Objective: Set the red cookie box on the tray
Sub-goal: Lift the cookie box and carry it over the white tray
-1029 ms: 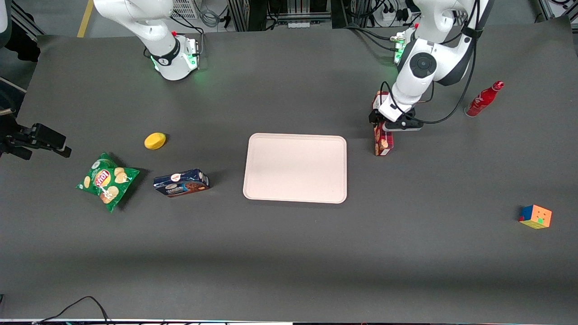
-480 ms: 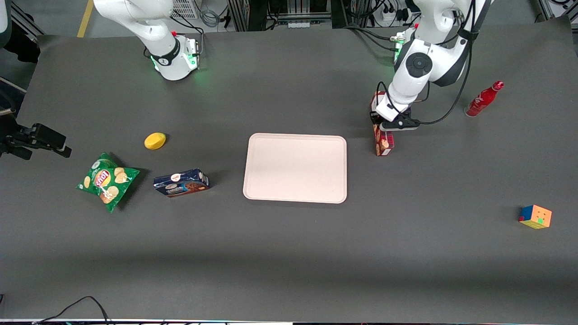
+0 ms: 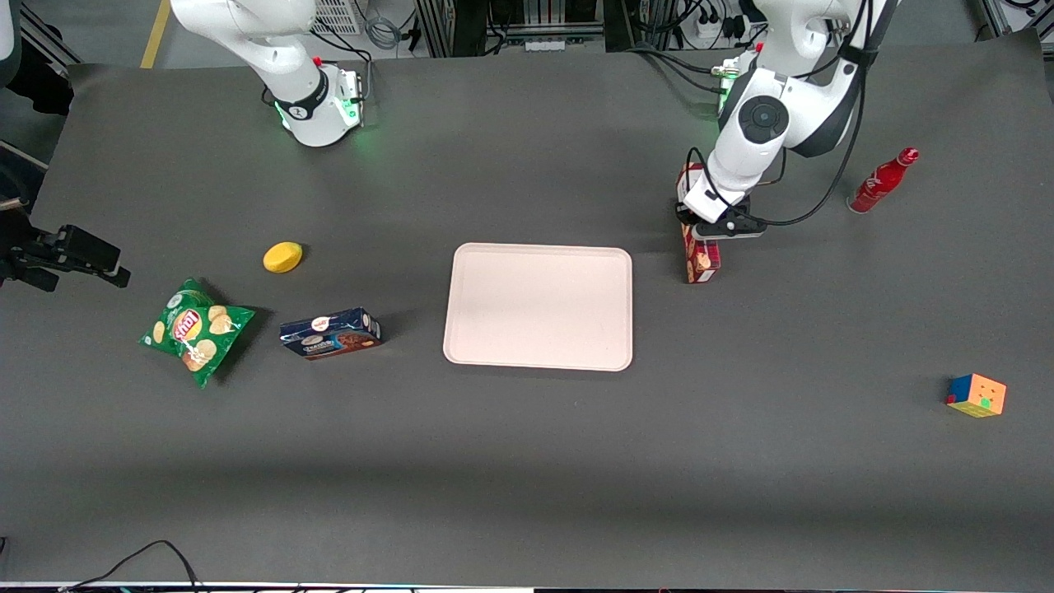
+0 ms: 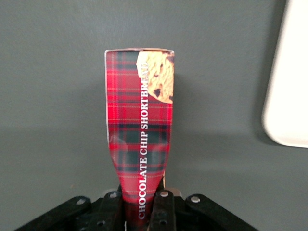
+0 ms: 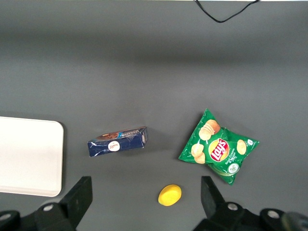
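Red cookie box [image 3: 699, 257] clamped at mid-length between the closed fingers of the gripper [image 3: 710, 228], lying beside one cream tray [image 3: 539, 306] toward the working arm's end, one blue cookie box [image 3: 330, 333], one chip bag [image 3: 194, 329], one red bottle [image 3: 882, 181], one puzzle cube [image 3: 977, 395] counted on the table [image 3: 527, 461].

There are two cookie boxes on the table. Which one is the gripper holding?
The red cookie box, plaid, beside the tray: the gripper is shut on it. The dark-blue cookie box lies untouched near the chips bag.
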